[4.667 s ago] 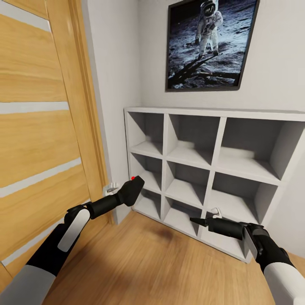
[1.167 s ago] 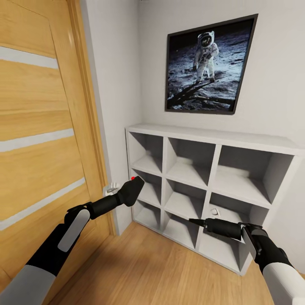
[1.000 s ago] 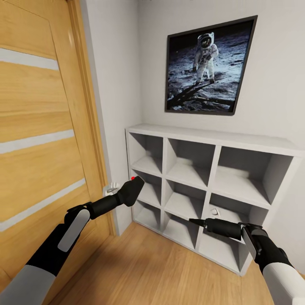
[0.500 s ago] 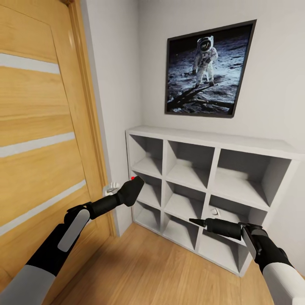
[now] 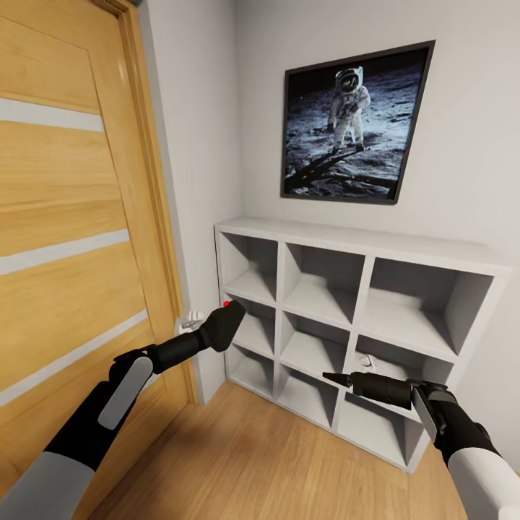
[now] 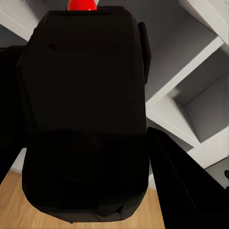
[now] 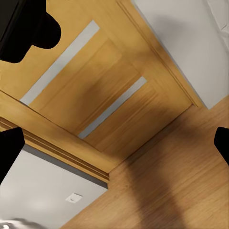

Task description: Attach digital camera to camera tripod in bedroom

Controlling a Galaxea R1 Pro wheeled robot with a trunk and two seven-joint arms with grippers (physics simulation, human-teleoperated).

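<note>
Left gripper (image 5: 225, 323) clamps the digital camera (image 6: 86, 119) between its fingers, near the shelf (image 5: 361, 260)

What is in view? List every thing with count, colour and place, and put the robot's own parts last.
door: one, light wood with pale grey stripes, on the left.
wall: light grey, behind the shelf and beside the door.
picture: one, black frame, astronaut on the moon, on the wall above the shelf.
shelf: one, grey-white, three by three open cubbies, against the wall.
floor: light wood, below.
camera: one, black with a red button, in the left hand.
left hand: one, black, shut on the camera, in front of the shelf's left column.
right hand: one, black, holding nothing, low before the shelf.
</note>
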